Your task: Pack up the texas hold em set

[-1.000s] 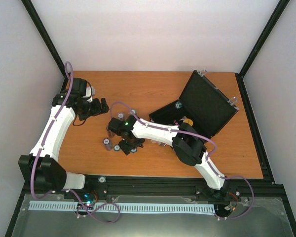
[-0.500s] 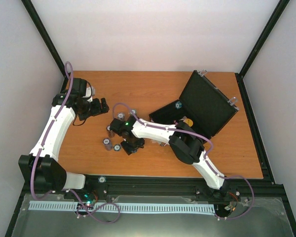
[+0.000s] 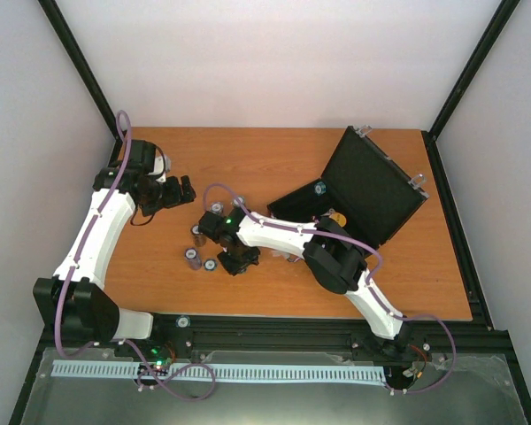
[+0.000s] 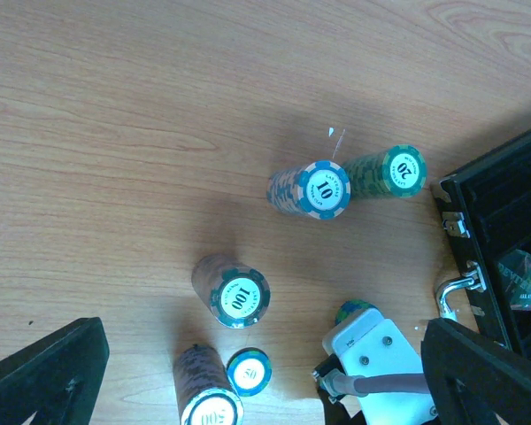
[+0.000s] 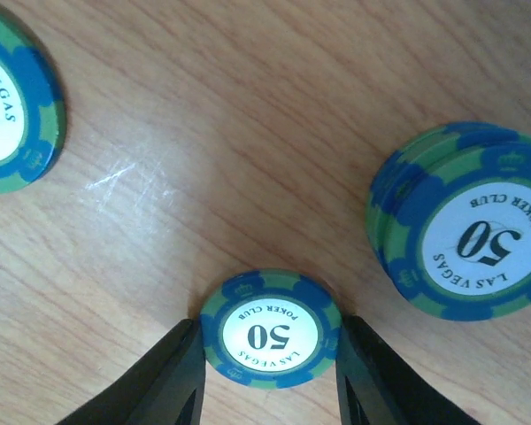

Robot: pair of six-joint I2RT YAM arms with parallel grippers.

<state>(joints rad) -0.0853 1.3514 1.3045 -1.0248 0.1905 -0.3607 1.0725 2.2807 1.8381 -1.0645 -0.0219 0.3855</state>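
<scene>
A fixed camera looks down on a wooden bench (image 3: 274, 159) with two white robot arms. The black poker case (image 3: 372, 190) lies open on the right half of the bench, its lid raised. Loose chip stacks stand left of it near the middle, among them a 10 stack (image 4: 311, 189), a 20 stack (image 4: 385, 173) and a 100 stack (image 4: 233, 290). The right gripper (image 3: 234, 264) reaches down among them. Its wrist camera shows a single 50 chip (image 5: 271, 329) lying flat on the wood, with the black fingers (image 5: 164, 381) touching its rim on both sides, closed on it. A taller 50 stack (image 5: 465, 221) stands just beside it. The left gripper (image 3: 179, 191) hangs back from the chips on the left side, its fingers (image 4: 49, 372) spread wide and holding nothing. We judge the step in hand to be picking up this one chip for the case. A flat chip offers only a thin edge, so we would keep the fingertips low against the bench, squeeze evenly across the middle, and lift straight up. That should also avoid nudging the neighbouring stack on the way to the case.
</scene>
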